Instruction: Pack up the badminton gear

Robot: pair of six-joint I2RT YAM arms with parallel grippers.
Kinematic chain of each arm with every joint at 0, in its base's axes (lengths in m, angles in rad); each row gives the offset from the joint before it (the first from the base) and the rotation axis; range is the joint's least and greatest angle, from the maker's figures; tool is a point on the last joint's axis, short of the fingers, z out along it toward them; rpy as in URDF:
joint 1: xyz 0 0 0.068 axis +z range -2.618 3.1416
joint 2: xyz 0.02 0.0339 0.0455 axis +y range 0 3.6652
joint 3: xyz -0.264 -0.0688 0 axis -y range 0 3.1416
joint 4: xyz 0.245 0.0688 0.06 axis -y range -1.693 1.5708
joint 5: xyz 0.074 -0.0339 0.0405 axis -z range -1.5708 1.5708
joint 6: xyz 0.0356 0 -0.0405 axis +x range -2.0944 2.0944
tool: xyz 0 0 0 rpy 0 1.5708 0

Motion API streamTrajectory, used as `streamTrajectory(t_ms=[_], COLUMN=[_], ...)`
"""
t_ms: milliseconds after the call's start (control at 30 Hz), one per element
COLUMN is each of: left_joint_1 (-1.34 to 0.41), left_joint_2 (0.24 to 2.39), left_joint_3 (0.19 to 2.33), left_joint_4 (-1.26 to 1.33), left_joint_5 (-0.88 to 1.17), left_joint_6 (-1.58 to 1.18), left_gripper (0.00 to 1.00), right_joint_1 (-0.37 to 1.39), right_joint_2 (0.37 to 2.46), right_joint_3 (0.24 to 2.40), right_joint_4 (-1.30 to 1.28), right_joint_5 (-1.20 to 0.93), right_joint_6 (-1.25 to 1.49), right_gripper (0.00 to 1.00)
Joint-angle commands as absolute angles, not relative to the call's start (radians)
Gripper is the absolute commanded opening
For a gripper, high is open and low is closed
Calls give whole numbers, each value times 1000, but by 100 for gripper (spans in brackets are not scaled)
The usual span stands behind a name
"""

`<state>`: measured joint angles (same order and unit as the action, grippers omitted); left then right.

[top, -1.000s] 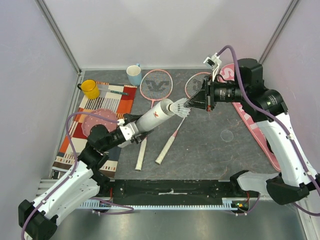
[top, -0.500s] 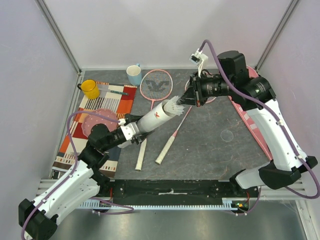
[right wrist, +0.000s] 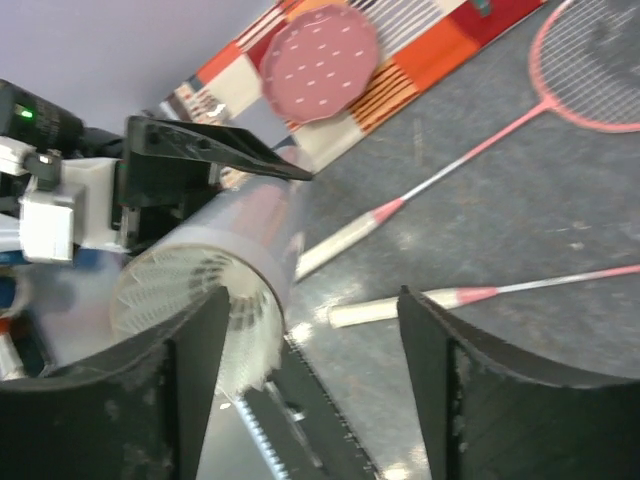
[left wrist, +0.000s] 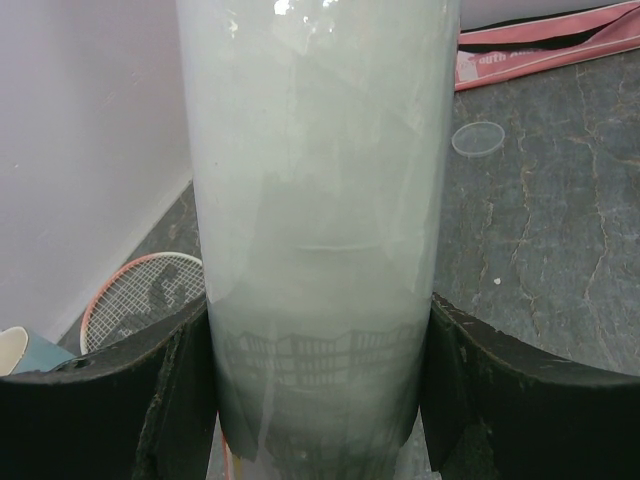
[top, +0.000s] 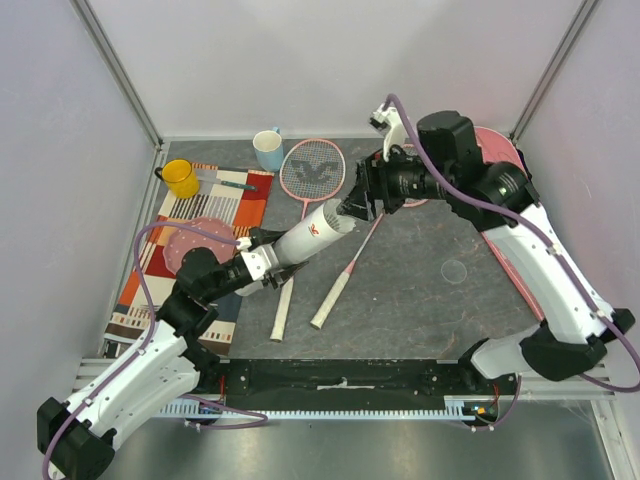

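pale lilac walls (top: 330, 60) enclose dark mottled tabletop (top: 420, 300).

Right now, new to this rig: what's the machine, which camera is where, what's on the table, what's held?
Two robot arms, bolted to a table. One picture looks down from above and behind them; the other two come from a camera on each wrist. The left gripper clamps a white tube, tilted. The right gripper is open at the tube's mouth, a shuttlecock just inside. Lying around: one pink racket, a second racket, a pink bag, a blue mug, a yellow mug, a striped mat.
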<state>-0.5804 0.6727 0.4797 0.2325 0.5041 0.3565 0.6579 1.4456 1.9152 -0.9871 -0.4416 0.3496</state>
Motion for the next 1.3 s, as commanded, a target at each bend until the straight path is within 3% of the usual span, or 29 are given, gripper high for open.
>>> streamTrajectory(t_ms=[0, 133, 233, 300, 333, 367, 500, 700, 800, 1267], left_joint_1=[-584, -584, -584, -584, -584, -584, -584, -584, -584, -584], left_joint_2=[661, 658, 652, 647, 646, 646, 652, 664, 669, 677], left_joint_3=[526, 529, 526, 526, 526, 526, 529, 538, 540, 545], left_joint_4=[304, 310, 321, 324, 331, 331, 325, 304, 301, 288], left_joint_5=[463, 405, 373, 359, 353, 351, 367, 387, 394, 402], left_joint_6=[354, 350, 344, 334, 330, 327, 331, 341, 342, 351], left_gripper=[35, 34, 34, 34, 34, 34, 34, 34, 34, 34], right_joint_1=[658, 655, 652, 649, 646, 644, 646, 656, 695, 739], right_joint_2=[1237, 1079, 990, 944, 936, 936, 1038, 1184, 1235, 1279], right_joint_3=[1824, 1701, 1586, 1494, 1467, 1441, 1505, 1650, 1677, 1758], right_joint_4=[-811, -744, -745, -759, -758, -744, -615, -641, -650, -718], right_joint_5=[-241, 99, 381, 515, 514, 459, -215, -420, -447, -348], right_joint_6=[382, 451, 498, 528, 534, 499, 373, 373, 373, 347], right_gripper=[81, 93, 95, 93, 79, 71, 50, 12, 1, 0])
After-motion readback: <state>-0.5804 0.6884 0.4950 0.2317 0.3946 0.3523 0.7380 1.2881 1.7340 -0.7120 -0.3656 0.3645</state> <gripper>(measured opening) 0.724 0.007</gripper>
